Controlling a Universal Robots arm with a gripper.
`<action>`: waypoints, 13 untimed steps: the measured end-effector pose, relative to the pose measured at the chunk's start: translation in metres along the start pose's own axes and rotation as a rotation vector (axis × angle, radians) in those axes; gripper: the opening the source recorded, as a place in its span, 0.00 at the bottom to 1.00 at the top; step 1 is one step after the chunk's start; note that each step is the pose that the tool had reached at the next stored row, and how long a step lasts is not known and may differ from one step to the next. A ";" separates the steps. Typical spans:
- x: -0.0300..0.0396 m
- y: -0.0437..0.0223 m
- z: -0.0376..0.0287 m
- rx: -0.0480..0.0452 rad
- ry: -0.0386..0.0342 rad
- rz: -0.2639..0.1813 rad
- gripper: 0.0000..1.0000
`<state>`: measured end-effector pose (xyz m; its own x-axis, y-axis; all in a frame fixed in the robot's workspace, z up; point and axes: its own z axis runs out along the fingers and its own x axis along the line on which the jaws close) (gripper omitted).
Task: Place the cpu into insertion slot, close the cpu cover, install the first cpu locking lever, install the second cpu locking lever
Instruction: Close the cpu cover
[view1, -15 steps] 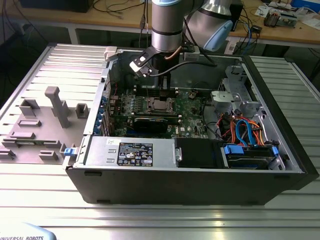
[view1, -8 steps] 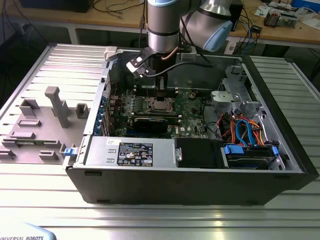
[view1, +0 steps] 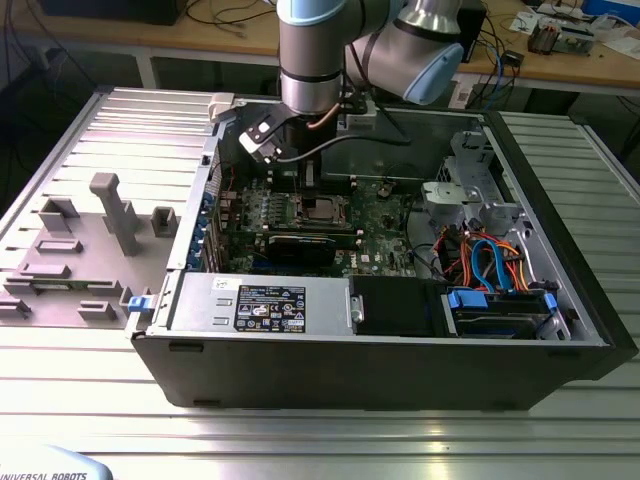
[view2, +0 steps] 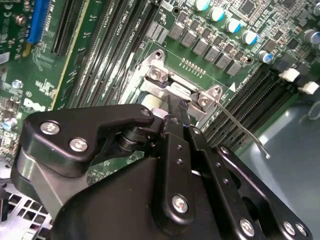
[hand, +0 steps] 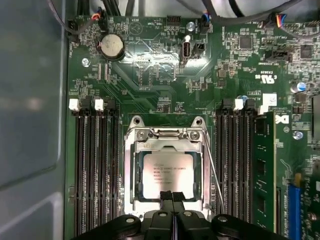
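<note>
The cpu (hand: 167, 167) lay flat in the insertion slot (view1: 325, 210), its pale top showing through the window of the cpu cover (hand: 167, 143), which was folded down around it. The slot's pin bed was hidden beneath the chip, and the chip's near edge was cut off by the tool (hand: 172, 196). The tool's two fingers were pressed together with nothing between them, and their tips were at the cover's edge; in the second wrist view the tool (view2: 176, 106) blocked most of the cover. A thin wire lever (hand: 214, 175) ran along one side of the cover, its free end (view2: 245, 131) raised over the memory slots (hand: 95, 165); its latching could not be made out. The arm (view1: 310, 60) reached straight down into the open computer case (view1: 400, 370) on the ribbed surface (view1: 300, 440).
</note>
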<state>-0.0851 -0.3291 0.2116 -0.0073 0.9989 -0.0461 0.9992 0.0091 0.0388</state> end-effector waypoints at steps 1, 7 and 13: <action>0.0001 -0.0001 0.0016 0.0003 0.0000 0.000 0.11; 0.0002 -0.0003 0.0050 0.0007 0.0008 0.000 0.11; 0.0000 0.0005 -0.0002 0.0007 0.0012 0.000 0.11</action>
<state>-0.0846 -0.3290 0.2118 -0.0074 0.9990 -0.0450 0.9992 0.0092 0.0381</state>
